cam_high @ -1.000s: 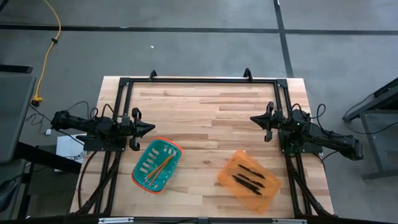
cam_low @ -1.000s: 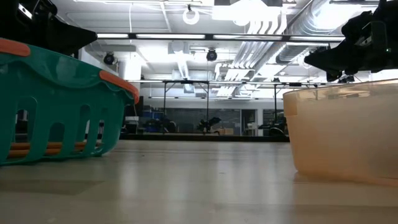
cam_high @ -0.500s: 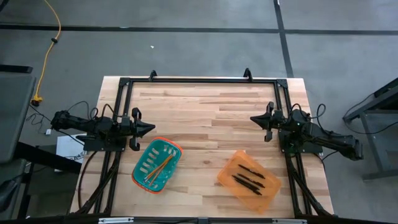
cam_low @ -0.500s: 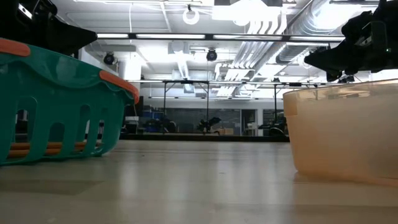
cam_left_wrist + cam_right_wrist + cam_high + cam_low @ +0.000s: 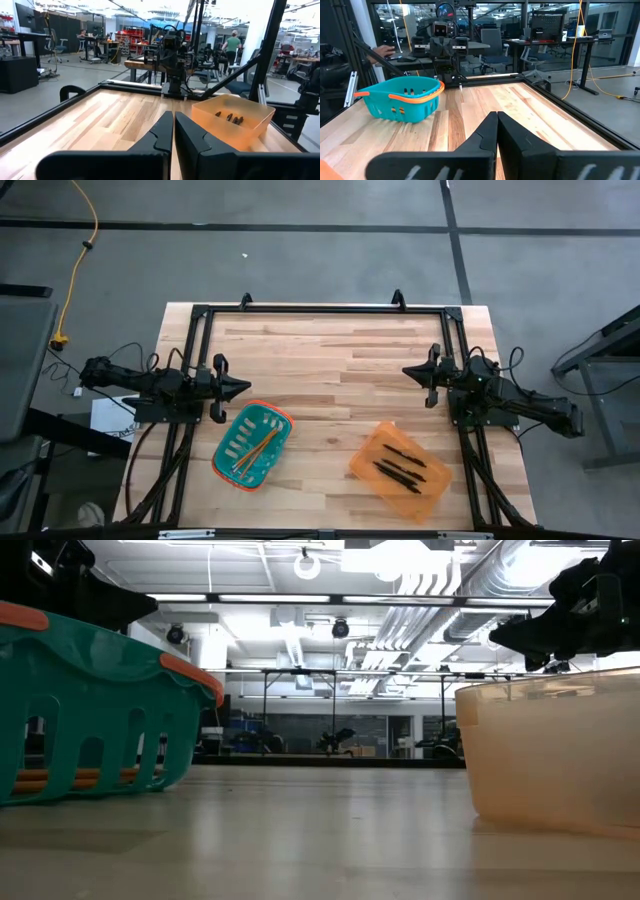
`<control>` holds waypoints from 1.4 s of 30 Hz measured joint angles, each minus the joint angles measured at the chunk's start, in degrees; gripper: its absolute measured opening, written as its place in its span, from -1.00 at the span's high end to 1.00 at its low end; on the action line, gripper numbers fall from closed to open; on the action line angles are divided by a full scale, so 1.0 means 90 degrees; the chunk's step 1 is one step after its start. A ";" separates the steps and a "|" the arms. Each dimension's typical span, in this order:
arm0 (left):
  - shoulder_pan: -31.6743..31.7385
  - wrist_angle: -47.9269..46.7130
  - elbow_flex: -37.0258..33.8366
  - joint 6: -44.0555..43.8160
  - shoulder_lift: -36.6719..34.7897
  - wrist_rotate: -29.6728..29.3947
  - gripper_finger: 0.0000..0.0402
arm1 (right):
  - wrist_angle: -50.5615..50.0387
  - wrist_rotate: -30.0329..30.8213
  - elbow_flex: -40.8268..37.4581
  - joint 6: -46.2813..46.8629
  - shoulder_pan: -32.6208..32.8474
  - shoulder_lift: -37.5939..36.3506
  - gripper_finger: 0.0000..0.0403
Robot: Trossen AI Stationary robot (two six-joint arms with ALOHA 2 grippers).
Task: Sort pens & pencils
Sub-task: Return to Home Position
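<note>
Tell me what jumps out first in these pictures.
On the wooden table sit two bright containers: a teal basket holding the orange pencils near the left arm, and an orange bin holding the black pens near the right arm. The left gripper and right gripper hang at the table's side edges, fingers shut, pointing inward.
</note>
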 joint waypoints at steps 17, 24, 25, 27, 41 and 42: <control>0.0000 0.0000 0.0000 -0.0001 0.0000 0.0001 0.97 | -0.0002 0.0000 0.0000 0.0001 0.0000 0.0000 1.00; -0.0001 0.0000 0.0000 -0.0001 0.0000 0.0000 0.97 | -0.0002 0.0000 0.0000 0.0000 0.0000 0.0000 1.00; -0.0001 -0.0001 0.0000 0.0000 0.0000 0.0000 0.98 | -0.0002 0.0000 0.0000 0.0000 0.0000 0.0000 1.00; -0.0001 0.0000 0.0000 -0.0002 0.0000 0.0000 0.97 | -0.0001 0.0000 0.0000 0.0001 0.0000 0.0000 1.00; -0.0001 0.0001 0.0000 0.0000 0.0000 0.0000 0.97 | 0.0000 0.0000 0.0000 0.0000 0.0001 0.0000 1.00; -0.0001 0.0001 0.0000 -0.0002 0.0000 0.0000 0.97 | -0.0002 0.0000 0.0000 0.0000 0.0000 0.0000 1.00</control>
